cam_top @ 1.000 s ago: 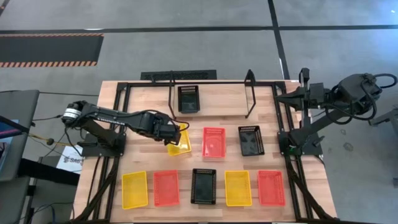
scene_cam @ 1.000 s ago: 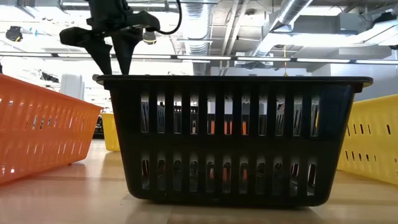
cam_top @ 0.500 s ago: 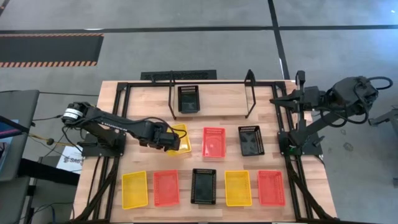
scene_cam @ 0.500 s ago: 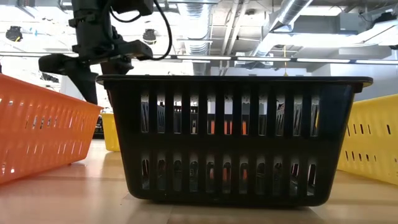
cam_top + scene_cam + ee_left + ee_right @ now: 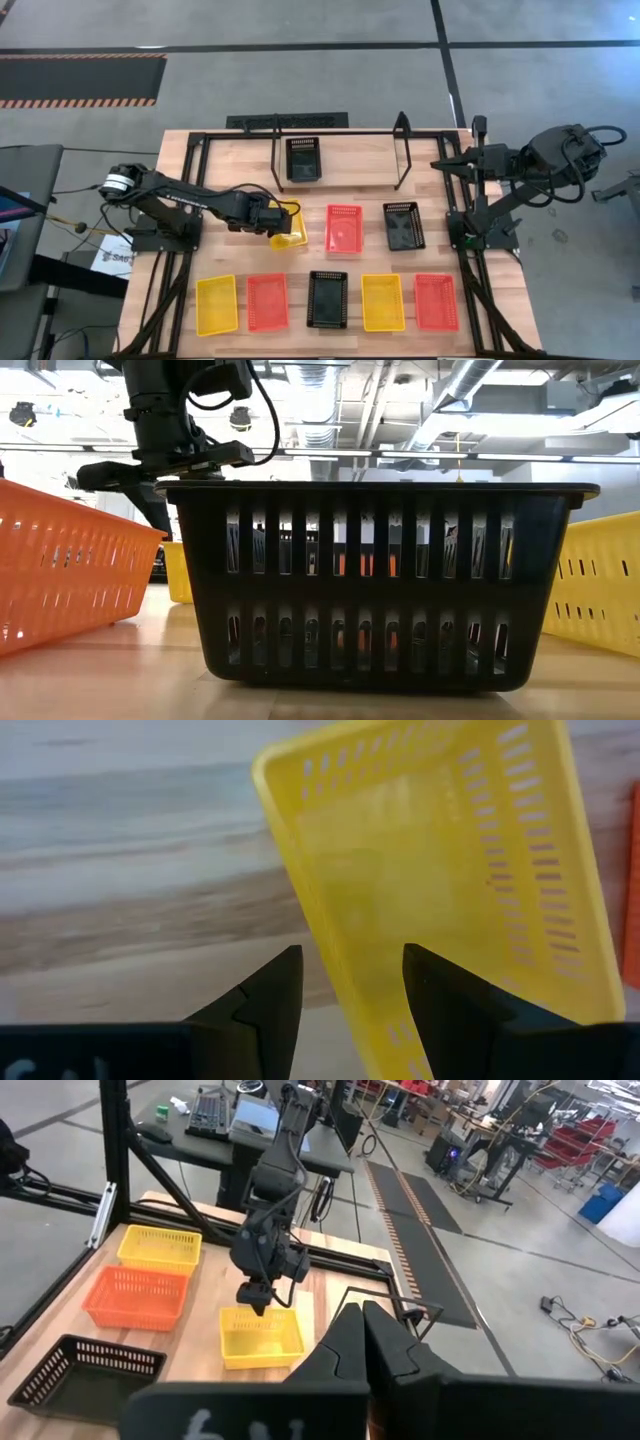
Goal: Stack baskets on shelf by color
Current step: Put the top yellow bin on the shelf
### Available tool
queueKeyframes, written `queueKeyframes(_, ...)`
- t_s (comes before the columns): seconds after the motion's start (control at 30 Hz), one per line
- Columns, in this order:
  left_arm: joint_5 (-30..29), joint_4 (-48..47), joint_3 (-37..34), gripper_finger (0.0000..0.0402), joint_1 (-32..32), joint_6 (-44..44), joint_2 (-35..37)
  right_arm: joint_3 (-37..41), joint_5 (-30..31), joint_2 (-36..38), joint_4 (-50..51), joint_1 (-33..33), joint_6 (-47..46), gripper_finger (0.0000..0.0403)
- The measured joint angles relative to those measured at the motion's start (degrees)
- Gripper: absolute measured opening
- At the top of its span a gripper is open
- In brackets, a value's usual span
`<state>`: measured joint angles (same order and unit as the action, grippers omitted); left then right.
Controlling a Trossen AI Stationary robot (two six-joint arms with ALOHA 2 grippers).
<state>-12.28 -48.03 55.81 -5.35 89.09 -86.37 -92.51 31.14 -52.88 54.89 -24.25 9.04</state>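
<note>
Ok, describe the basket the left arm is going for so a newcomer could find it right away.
On the wooden table, look at the middle row of three baskets in front of the shelf. It is the yellow basket at that row's left end, beside a red one. Only this basket has the left pincer, open, straddling its rim.

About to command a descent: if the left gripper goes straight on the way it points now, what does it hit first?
Most likely the yellow basket: the left gripper stands open, its fingers straddling the basket's near wall, so that rim comes first, then the table. Depth is hard to judge.
</note>
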Motion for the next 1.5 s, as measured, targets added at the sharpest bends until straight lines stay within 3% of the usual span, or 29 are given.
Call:
queueKeyframes(0.37,3.0,4.6,-4.6,0.0160,0.5,1.1,0.0,0.0,0.0,0.0,0.1,0.0,0.0,0.0001)
queueKeyframes(0.6,1.9,9.5,-6.9,0.0154,0.5,0.3,0.0,0.0,0.0,0.0,-0.1,0.0,0.0,0.0001)
queueKeyframes(0.7,0.8,9.5,-6.9,0.0118,0.5,-1.3,0.0,0.0,0.0,0.0,-0.2,0.0,0.0,0.0001)
queueKeyframes(0.87,-0.2,9.6,-6.9,0.0016,0.5,-4.2,0.0,0.0,0.0,0.0,-0.3,0.0,0.0,0.0001)
queueKeyframes(1.1,-1.2,11.0,-6.9,0.0002,0.4,-5.6,0.2,0.0,0.0,0.0,-0.6,0.0,0.0,0.0001)
queueKeyframes(1.33,-5.7,15.0,-6.9,0.0001,0.4,-9.1,5.7,0.0,0.4,-1.8,-1.4,0.1,-0.6,0.0001)
queueKeyframes(1.5,-14.6,16.0,-6.8,0.0000,-0.8,-12.1,14.3,0.0,8.3,-4.9,-0.7,1.3,-3.5,0.0001)
